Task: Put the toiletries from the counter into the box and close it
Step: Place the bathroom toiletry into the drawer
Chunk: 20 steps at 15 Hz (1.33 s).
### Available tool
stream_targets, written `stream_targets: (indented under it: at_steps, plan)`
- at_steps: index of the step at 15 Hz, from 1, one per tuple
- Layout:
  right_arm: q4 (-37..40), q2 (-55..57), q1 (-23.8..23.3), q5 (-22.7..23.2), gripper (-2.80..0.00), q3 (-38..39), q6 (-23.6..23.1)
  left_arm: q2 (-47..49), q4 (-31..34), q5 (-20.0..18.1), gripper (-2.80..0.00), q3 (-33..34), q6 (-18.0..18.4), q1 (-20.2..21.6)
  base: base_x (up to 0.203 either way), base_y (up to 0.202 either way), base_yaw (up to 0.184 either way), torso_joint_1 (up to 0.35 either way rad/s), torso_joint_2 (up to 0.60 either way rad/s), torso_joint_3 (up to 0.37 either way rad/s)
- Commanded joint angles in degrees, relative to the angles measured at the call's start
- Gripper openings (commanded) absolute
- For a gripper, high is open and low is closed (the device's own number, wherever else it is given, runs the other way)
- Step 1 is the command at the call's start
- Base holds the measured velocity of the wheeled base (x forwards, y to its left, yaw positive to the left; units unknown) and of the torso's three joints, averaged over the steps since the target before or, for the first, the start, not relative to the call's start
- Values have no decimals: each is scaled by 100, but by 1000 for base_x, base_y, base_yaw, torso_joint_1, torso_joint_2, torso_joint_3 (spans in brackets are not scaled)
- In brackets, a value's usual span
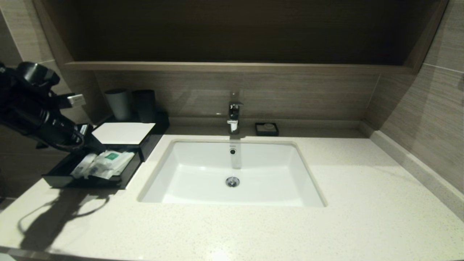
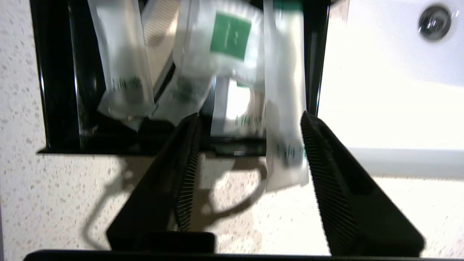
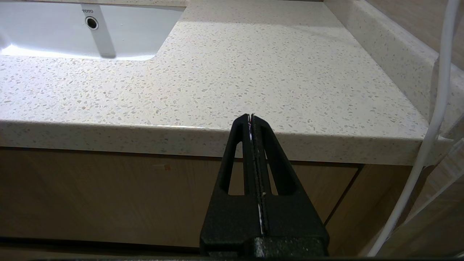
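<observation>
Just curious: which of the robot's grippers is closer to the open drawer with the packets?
The left gripper: it hangs open just above the drawer. The right gripper sits shut, below the counter edge.

The sachets (image 1: 105, 164) are heaped in the pulled-out drawer (image 1: 59, 176) of the black box (image 1: 150, 139), at the counter's (image 1: 253, 224) left end beside the sink. They are translucent white with green labels, overlapping and crooked. One long sachet (image 2: 286, 108) is seen sticking out past the drawer's front rim.
</observation>
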Motion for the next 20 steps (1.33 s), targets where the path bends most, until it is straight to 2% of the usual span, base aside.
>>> stream_targets:
  at_steps: [1,4,9,14,20]
  plan:
    - [0,6,1,3,-280,9,-3,-589,-15,-12,-280,631,306,1,0,0,0,0,0,0]
    - [0,7,1,3,-280,9,-3,-859,-26,-34,-280,1059,549,-10,0,0,0,0,0,0]
    - [0,7,1,3,-280,9,-3,-1113,22,-187,-280,1302,562,-84,0,0,0,0,0,0]
    - [0,7,1,3,-280,9,-3,-1312,27,-204,-280,1433,556,-403,0,0,0,0,0,0]
    - [0,-1,1,3,-280,9,-3,-1240,5,-193,-280,1586,580,-416,0,0,0,0,0,0]
